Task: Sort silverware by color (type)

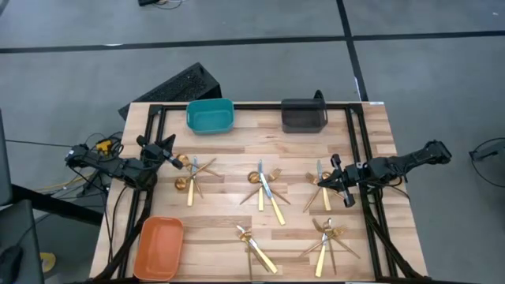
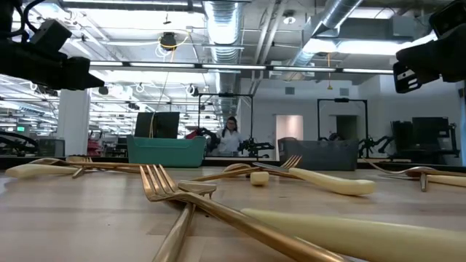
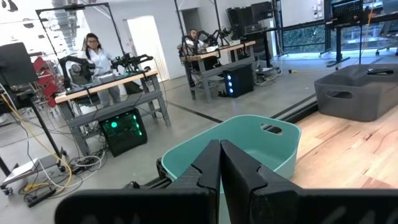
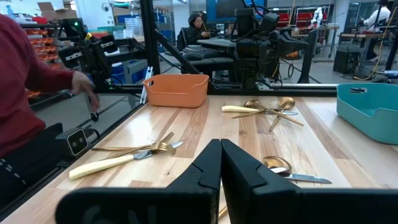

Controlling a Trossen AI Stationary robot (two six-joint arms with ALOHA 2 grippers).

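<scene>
Silverware (image 1: 266, 192): I see gold forks, spoons and knives lying in five small heaps across the wooden table (image 1: 221, 225), none in any bin.
Left gripper (image 1: 169, 152): fingers pressed together, empty, hovering near the teal bin (image 1: 210, 115).
Right gripper (image 1: 338, 175): clenched, empty, above the right-hand heap.
Orange bin (image 1: 158, 247): front-left corner.

The scene is evenly and brightly lit from overhead, with long ceiling light strips (image 2: 218, 68) seen glowing in the low view and only faint, soft shadows cast on the wooden table (image 1: 229, 217). In the low view the nearest fork (image 2: 182, 200) is rendered fairly sharp, and the room behind is no sharper. A moving hand (image 4: 84, 89) at the table's edge is smeared by motion blur in the right wrist view.
</scene>
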